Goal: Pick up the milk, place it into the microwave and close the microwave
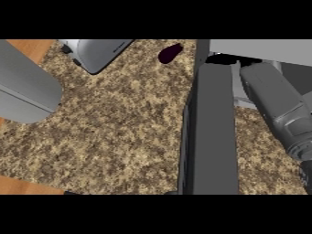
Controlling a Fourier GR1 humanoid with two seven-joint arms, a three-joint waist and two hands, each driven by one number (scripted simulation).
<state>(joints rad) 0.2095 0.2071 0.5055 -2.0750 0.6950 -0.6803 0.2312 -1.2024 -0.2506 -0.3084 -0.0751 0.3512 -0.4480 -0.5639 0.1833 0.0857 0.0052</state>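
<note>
On right side of desk, open microwave door stands edge-on, long axis running near to far. Right forearm reaches past door toward microwave; right hand hidden, finger state cannot tell. Milk not visible, maybe inside already. Left hand out of view. Toaster far left.

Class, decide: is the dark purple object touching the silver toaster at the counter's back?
Apart. The head view shows bare counter between the dark purple object and the toaster.
</note>
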